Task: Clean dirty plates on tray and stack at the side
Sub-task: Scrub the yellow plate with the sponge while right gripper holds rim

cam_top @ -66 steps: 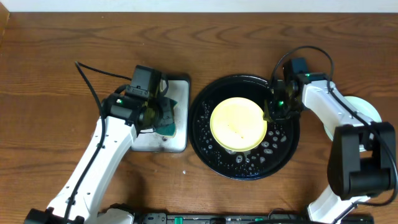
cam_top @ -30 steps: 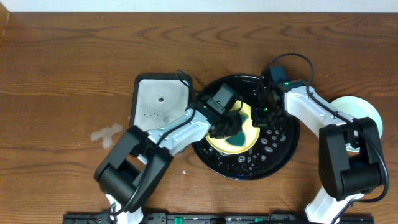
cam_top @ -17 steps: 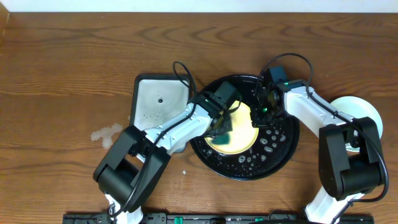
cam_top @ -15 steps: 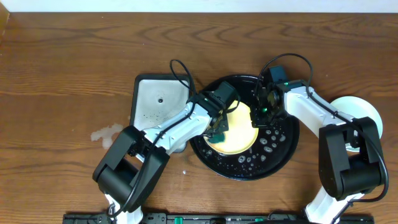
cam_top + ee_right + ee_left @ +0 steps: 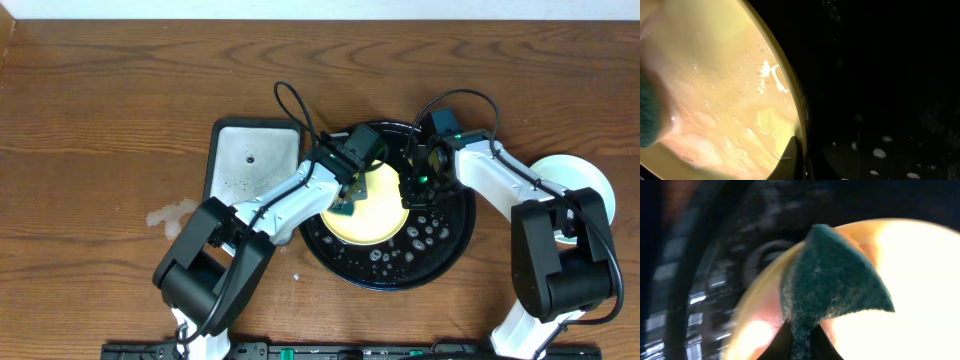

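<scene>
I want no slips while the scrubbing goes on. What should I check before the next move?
1. Left gripper grips the sponge: ok, pinched between its fingers.
2. Sponge on the yellow plate: ok, on its left part.
3. Right gripper steadies the plate: ok, shut on its right rim.
4. Plate inside the black tray: ok.
5. Plate clean: not ok, wet streaks show near the rim.
6. Pale plate at the side free for stacking: cannot tell, the right arm covers part.
</scene>
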Available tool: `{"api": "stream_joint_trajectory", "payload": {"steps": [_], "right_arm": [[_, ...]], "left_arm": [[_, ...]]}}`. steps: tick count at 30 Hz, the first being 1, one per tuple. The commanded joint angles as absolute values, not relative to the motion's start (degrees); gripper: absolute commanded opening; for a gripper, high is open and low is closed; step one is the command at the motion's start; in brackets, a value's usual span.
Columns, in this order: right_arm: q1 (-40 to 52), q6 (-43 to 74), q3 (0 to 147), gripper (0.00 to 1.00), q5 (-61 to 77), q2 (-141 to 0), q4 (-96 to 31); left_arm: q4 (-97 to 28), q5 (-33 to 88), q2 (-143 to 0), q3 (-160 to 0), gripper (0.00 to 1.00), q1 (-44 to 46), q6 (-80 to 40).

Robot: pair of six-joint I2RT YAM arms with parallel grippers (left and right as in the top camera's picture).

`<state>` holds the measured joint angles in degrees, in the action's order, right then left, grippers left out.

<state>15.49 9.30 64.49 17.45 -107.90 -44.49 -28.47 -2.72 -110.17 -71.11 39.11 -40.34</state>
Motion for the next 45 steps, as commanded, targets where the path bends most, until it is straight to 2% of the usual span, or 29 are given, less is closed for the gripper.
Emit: {"api": "stream_joint_trajectory", "payload": {"steps": [1, 11, 18, 22, 30, 35, 39, 45], "right_arm": [[15.75, 6.52, 63.42, 0.01, 15.27, -109.21, -44.91], [15.75, 6.09, 63.42, 0.01, 15.27, -109.21, -44.99], [15.75, 6.11, 63.42, 0.01, 15.27, -109.21, -44.99], [15.75, 6.11, 63.42, 0.01, 15.27, -109.21, -45.01], [15.75, 6.11, 63.42, 0.01, 15.25, -109.21, -45.19], [15.75, 6.15, 63.42, 0.01, 15.25, -109.21, -45.21], [15.73, 6.52, 63.42, 0.01, 15.16, -109.21, -45.17], [15.03, 8.56, 63.42, 0.01, 14.85, -109.21, -44.97]], "left_arm": [[-23.77, 8.91, -113.01, -70.63, 0.08, 37.98, -43.11], [-15.27, 25.98, -118.80, -70.63, 0.08, 39.31, -44.86], [-18.17, 28.27, -118.85, -70.65, 0.07, 41.23, -39.29], [-24.18, 21.34, -117.93, -70.65, 0.07, 39.62, -38.59], [-41.08, -8.05, -115.48, -72.27, 0.08, 34.02, -37.89], [-43.77, -11.38, -115.28, -73.43, 0.08, 33.58, -35.81], [-44.69, -6.85, -115.28, -73.43, 0.08, 34.83, -35.88], [-35.97, 16.82, -115.42, -73.30, 0.08, 36.77, -36.18]]}}
